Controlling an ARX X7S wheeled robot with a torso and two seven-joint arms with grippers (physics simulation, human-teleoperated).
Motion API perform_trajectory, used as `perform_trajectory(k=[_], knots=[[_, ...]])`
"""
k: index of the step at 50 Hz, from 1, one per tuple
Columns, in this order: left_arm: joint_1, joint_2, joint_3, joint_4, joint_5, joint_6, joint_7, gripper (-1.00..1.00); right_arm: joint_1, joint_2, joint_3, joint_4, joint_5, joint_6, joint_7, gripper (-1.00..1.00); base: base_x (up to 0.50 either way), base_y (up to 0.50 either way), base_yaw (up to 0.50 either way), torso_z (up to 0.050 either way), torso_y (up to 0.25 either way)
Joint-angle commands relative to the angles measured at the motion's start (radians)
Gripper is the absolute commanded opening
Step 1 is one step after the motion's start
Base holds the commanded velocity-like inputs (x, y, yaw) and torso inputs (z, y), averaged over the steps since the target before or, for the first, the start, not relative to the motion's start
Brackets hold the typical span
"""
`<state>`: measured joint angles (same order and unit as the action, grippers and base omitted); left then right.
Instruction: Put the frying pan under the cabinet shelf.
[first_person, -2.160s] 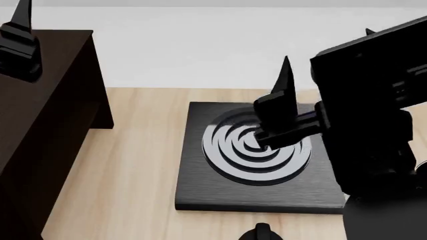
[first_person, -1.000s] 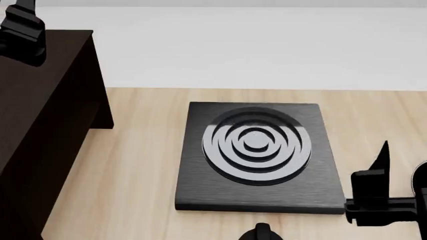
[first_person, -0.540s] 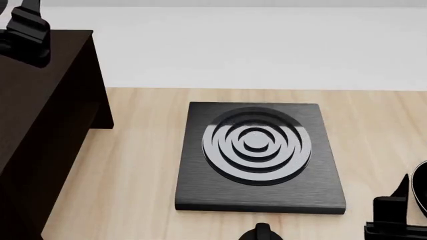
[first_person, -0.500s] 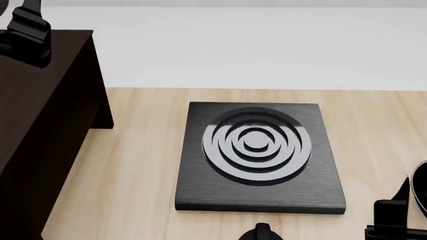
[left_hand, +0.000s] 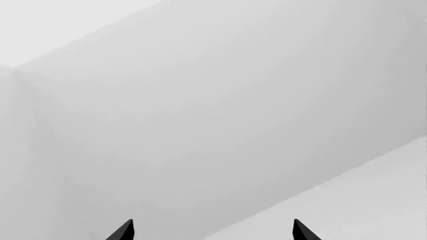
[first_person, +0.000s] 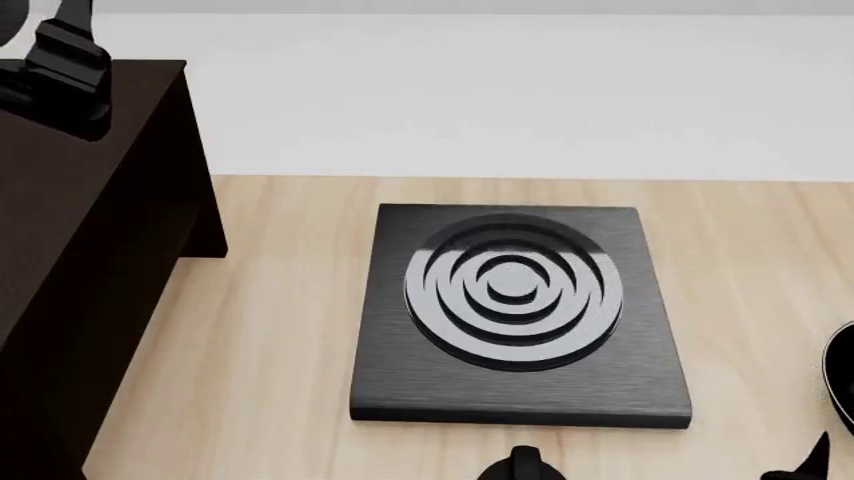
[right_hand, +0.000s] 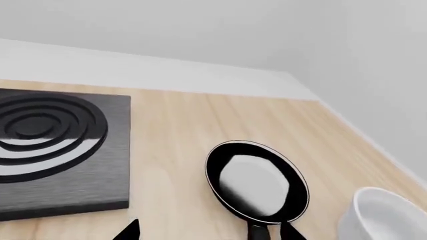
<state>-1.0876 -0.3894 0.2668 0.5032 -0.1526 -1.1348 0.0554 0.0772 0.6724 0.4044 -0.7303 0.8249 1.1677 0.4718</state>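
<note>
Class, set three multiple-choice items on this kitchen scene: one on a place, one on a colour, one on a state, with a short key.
1. The frying pan lies
A. on the burner plate
B. on the wooden table beside the plate
C. on the cabinet shelf

2. The pot is
A. white
B. red
C. green

3. The right gripper jaws are
A. shut on the pan
B. open, holding nothing
C. shut on the pot

Key: B, bare wood surrounds the pan; A, its rim is white; B, the tips stand apart around the handle.
</note>
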Motion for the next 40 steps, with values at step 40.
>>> perform_trajectory(k=[40], knots=[[-0.07,0.012,0.039,0.0,-0.01,-0.039,-0.004,1.0,-0.14,-0.014,0.11,0.11,-0.053,-0.131,-0.065,1.0,0.0,0.0,0.0,0.0,0.0]])
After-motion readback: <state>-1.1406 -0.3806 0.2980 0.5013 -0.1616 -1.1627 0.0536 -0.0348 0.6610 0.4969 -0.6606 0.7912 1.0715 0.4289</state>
